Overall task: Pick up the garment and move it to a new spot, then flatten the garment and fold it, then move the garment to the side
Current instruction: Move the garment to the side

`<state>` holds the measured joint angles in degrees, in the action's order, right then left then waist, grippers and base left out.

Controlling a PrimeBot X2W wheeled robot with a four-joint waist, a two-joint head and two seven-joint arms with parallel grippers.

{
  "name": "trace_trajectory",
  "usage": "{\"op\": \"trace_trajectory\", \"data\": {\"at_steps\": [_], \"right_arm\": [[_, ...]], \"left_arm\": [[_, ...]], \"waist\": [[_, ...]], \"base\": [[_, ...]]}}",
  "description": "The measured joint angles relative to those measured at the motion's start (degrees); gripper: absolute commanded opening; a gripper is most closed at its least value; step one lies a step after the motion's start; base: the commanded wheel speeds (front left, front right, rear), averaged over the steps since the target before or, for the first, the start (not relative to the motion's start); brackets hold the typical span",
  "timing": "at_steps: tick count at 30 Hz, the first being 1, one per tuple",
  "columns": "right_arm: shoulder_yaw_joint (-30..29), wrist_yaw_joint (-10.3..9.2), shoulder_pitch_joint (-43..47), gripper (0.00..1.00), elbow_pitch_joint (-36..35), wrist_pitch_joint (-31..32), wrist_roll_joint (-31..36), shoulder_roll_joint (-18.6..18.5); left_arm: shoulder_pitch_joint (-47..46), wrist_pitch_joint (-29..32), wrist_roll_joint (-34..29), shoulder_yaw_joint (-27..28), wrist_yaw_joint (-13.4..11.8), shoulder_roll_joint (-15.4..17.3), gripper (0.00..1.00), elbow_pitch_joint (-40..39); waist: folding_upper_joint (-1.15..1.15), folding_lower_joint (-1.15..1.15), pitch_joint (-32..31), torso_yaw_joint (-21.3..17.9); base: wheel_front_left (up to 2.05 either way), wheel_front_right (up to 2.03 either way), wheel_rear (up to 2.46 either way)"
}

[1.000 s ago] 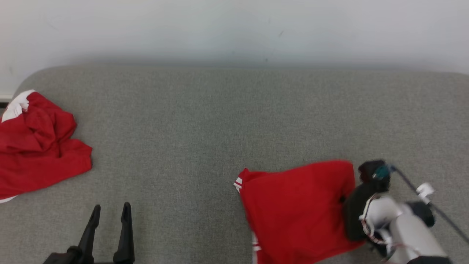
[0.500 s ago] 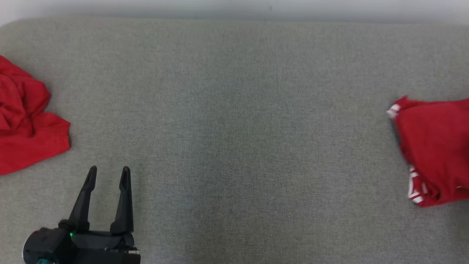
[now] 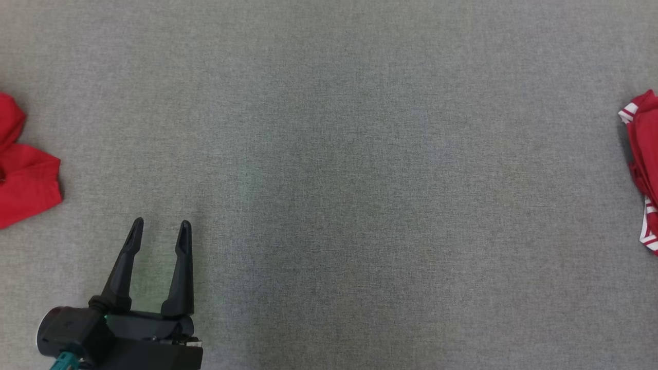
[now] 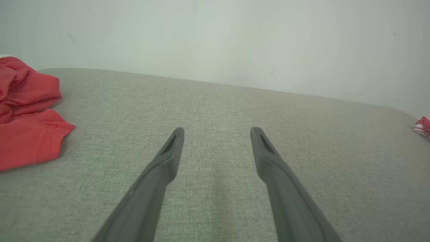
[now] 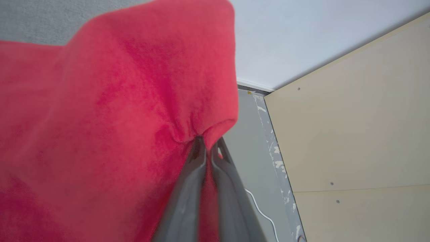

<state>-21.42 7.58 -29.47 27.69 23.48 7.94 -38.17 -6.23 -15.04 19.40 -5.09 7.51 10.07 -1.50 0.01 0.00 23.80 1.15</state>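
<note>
The right gripper (image 5: 208,143), fingers clenched on the red garment (image 5: 100,117), holds it near the grey table's (image 3: 329,154) right end, apparently mid final move aside with only the set-down remaining, while the left gripper (image 3: 161,223) hovers spread and empty.

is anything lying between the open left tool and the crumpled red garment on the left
Nothing visible. The left tool stands open over the grey surface, and only that bare surface lies between it and the crumpled red garment off to its left. The right tool is shut on the other red garment.
</note>
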Motion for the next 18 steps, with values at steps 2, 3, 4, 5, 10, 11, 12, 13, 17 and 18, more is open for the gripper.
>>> {"op": "trace_trajectory", "data": {"at_steps": [2,3,4,5,10,11,12,13,17,18], "right_arm": [[-0.32,0.0,0.01,0.0,0.62,-0.07,0.31,0.27],[-0.7,0.0,0.0,0.0,0.62,-0.36,0.64,0.57],[-1.38,0.0,-0.03,1.0,0.63,-1.01,0.85,1.33],[-1.62,0.0,-0.04,1.0,0.62,-1.38,0.88,1.83],[-1.31,0.0,0.09,1.0,-0.75,-2.15,1.45,4.16],[-1.07,0.0,0.15,1.0,-1.26,-2.79,1.45,4.69],[-0.68,0.0,0.21,1.0,-1.93,-3.45,1.43,5.2],[-0.31,0.0,0.3,1.0,-2.76,-4.24,1.02,5.97],[1.66,0.0,1.53,1.0,-6.6,-8.49,-1.53,10.11],[2.83,0.0,2.18,1.0,-7.51,-9.55,-2.37,11.33]], "left_arm": [[-0.18,0.0,0.05,-0.26,0.0,0.2,1.0,0.26],[-0.3,0.0,0.18,-0.32,0.0,0.34,1.0,0.32],[-0.73,0.0,0.35,-0.54,0.0,0.69,1.0,0.45],[-0.88,0.0,0.36,-0.59,0.0,0.75,1.0,0.45],[-0.87,0.0,0.44,-0.54,0.0,0.71,1.0,0.93],[-0.87,0.0,0.43,-0.43,0.0,0.62,1.0,0.91],[-0.86,0.0,0.43,-0.3,0.0,0.51,1.0,0.91],[-0.83,0.0,0.43,-0.19,0.0,0.29,1.0,0.93],[-0.38,0.0,0.49,0.34,0.0,-0.25,1.0,1.41],[0.15,0.0,0.8,0.71,0.0,-0.52,1.0,1.64]], "waist": [[0.0,0.0,0.19,-0.22],[0.0,0.0,0.27,-0.31],[0.0,0.0,0.38,-0.44],[0.0,0.0,0.36,-0.48],[0.0,0.0,-0.44,-0.58],[0.0,0.0,-0.74,-0.61],[0.0,0.0,-1.09,-0.63],[0.0,0.0,-1.51,-0.66],[-0.01,0.0,-3.71,-0.73],[-0.01,0.0,-4.41,-0.76]], "base": [[0.0,0.0,0.0],[0.0,0.0,0.0],[0.0,0.0,0.0],[0.0,0.0,0.0],[0.0,0.0,0.0],[0.0,0.0,0.0],[0.0,0.0,0.0],[0.0,0.0,0.0],[0.0,0.0,0.0],[0.0,0.0,0.0]]}}
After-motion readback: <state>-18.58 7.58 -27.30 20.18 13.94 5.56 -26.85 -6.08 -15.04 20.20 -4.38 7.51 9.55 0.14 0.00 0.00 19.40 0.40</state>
